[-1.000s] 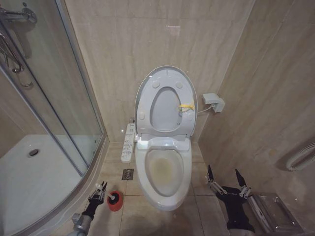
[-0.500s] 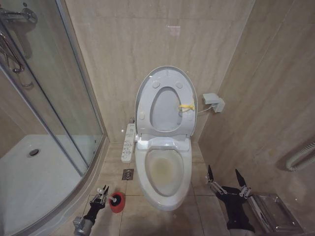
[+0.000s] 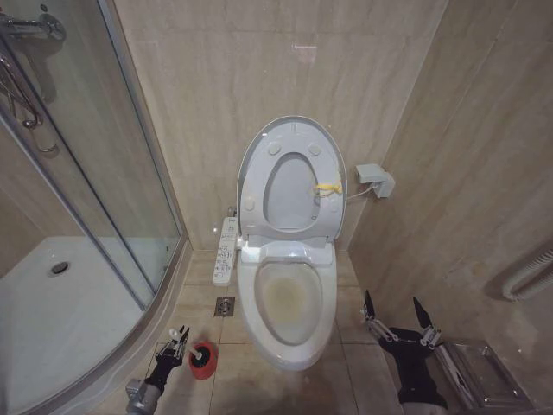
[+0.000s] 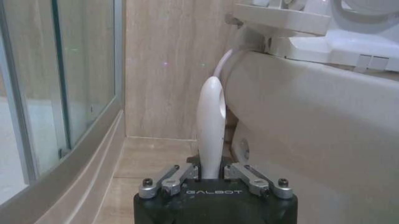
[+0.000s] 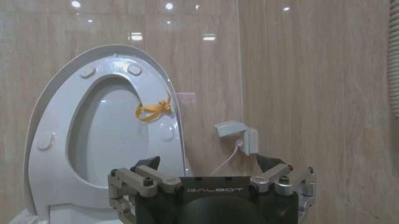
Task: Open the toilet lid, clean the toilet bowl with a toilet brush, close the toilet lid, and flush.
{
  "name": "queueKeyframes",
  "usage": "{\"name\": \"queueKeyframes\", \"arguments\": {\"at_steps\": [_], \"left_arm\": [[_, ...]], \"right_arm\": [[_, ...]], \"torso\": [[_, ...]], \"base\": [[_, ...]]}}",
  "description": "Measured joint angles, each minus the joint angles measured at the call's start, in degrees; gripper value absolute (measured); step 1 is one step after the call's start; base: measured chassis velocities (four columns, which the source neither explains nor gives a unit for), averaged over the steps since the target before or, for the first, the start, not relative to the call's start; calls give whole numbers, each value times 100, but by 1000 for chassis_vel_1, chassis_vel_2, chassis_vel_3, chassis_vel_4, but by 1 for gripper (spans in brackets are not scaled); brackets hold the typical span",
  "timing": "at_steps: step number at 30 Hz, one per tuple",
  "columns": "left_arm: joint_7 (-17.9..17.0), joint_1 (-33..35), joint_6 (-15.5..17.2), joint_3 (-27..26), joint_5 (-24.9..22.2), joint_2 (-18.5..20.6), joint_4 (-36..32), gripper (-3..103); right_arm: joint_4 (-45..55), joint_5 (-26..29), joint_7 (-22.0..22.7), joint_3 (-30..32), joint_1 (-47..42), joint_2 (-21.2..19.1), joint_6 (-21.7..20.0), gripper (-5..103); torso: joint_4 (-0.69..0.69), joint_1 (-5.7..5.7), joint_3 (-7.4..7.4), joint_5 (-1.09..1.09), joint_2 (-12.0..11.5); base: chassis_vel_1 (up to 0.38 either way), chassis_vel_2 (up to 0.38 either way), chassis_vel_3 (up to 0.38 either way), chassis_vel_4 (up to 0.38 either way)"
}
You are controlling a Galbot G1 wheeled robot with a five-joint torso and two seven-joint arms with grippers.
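Brush head hidden, arms cut off

The toilet brush [image 4: 210, 126] is showing no bristle head; the left gripper [image 4: 212, 175] body is hiding its handle's base.

On my feeds the left gripper [image 4: 211, 176] is showing a matte black housing with "GALBOT" lettered in pale capitals across its face, and silver metal finger brackets, each carrying a dark round screw head, are sitting at ten and two o'clock above that lettering. The right gripper [image 5: 212, 173] is presenting the same black rounded body and the same pale marking, flanked by chunkier silver linkages with bolts and black fingertips. From the head camera I am seeing the right gripper [image 3: 396, 313] wearing long black fingers on silver hinged knuckles above a glossy black wrist, while the left gripper [image 3: 176, 341] is looking slimmer, black with silver fittings and a grey cylindrical joint behind it.
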Motion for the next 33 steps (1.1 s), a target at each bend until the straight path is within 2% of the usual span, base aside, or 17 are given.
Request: {"name": "queueKeyframes", "arguments": {"at_steps": [10,24,33], "left_arm": [[-5,-236,-84,9,174,-19,183,18],[-17,-205,22,69,149,-31,112,18],[-223,-312,21,123,166,-25,146,18]], "right_arm": [[0,0,0,0,0,0,0,100],[0,0,0,0,0,0,0,100],[0,0,0,0,0,0,0,100]], "torso": [[0,1,0,1,0],[0,1,0,1,0],[0,0,0,1,0]], "base": [[0,0,0,0],[0,0,0,0],[0,0,0,0]]}}
